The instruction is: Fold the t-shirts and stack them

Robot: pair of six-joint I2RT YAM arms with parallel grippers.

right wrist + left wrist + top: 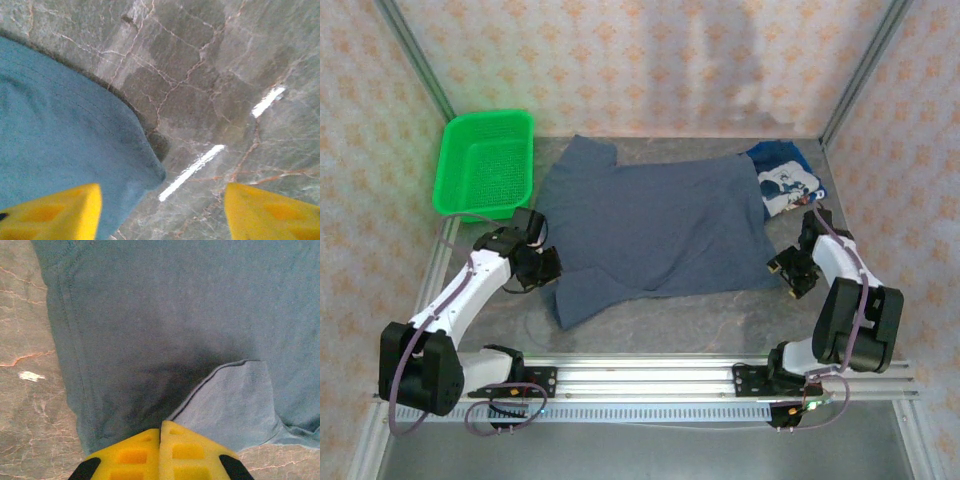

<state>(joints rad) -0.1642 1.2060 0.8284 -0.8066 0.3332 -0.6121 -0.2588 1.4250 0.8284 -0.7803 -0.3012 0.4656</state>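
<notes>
Pressing the left gripper's two yellow fingers flat together, without any gap, right at the near left hem of the slate-blue t-shirt; pinching cloth or merely touching it, impossible to tell. Sitting just beside one small flap of that hem turned paler side up.

Spreading the right gripper's two yellow fingers wide apart, gripping nothing. Hovering over the rounded near right corner of the same shirt, with that corner between the fingers and closer to the one at the left of the wrist view, and bare marbled table by the other.

Counting two t-shirts on the table:
- Seeing the slate-blue t-shirt lying spread mostly flat across the middle, flanked by the left gripper and the right gripper.
- Seeing the royal blue t-shirt, white print up, lying bunched at the far right, touching the slate-blue one's edge.

Counting one green mesh basket, standing at the far left, near the slate-blue shirt.

Counting two arms, reaching in from the near edge.
</notes>
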